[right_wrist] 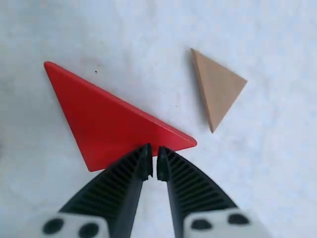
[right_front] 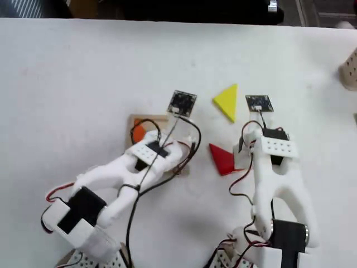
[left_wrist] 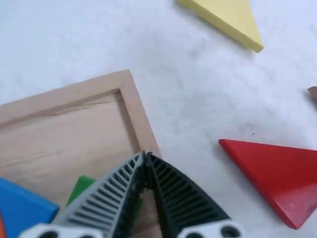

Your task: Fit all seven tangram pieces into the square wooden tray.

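Observation:
The square wooden tray (left_wrist: 134, 101) lies under my left arm (right_front: 146, 152), with a blue piece (left_wrist: 20, 207) and a green piece (left_wrist: 80, 186) inside it. An orange piece (right_front: 138, 132) also sits in the tray (right_front: 146, 119). My left gripper (left_wrist: 147, 159) is shut, empty, and hangs over the tray's rim near a corner. A red triangle (right_wrist: 104, 124) lies on the table between the arms, and my right gripper (right_wrist: 153, 152) is shut just above one of its shorter edges. A tan wooden triangle (right_wrist: 218, 87) lies close beside the red one. Farther back lies a yellow triangle (right_front: 227, 100).
A perforated tan object (right_front: 350, 70) stands at the table's right edge. Black and red cables (right_front: 192, 142) loop beside the left arm and over the tray. The white table (right_front: 78, 72) stretches wide to the left and back.

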`<state>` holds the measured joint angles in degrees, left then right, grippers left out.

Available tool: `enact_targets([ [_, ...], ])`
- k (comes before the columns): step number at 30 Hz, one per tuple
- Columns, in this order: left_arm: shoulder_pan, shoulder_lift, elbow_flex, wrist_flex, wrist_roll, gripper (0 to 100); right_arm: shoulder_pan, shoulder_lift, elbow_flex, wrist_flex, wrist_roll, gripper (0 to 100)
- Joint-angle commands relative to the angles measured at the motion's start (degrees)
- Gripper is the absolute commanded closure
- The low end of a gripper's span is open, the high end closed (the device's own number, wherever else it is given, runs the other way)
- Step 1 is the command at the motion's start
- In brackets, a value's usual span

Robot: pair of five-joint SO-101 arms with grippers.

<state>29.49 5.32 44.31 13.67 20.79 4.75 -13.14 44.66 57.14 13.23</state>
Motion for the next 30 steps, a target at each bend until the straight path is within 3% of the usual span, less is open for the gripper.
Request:
enact_targets([
  [1,-2.8,-1.9,-2.5,5.1,0.6,98,0.5,-2.2,-0.3,-0.8,0.7,97.8],
  [8,-4.7,-2.9,-2.5,11.0,0.4,98,0.5,-2.2,-0.2,-0.8,2.2,97.8],
  [30,-8.1,-3.2,-3.0,16.7,0.3,98,0.4,-2.1,-0.1,-1.0,2.1,97.8],
])
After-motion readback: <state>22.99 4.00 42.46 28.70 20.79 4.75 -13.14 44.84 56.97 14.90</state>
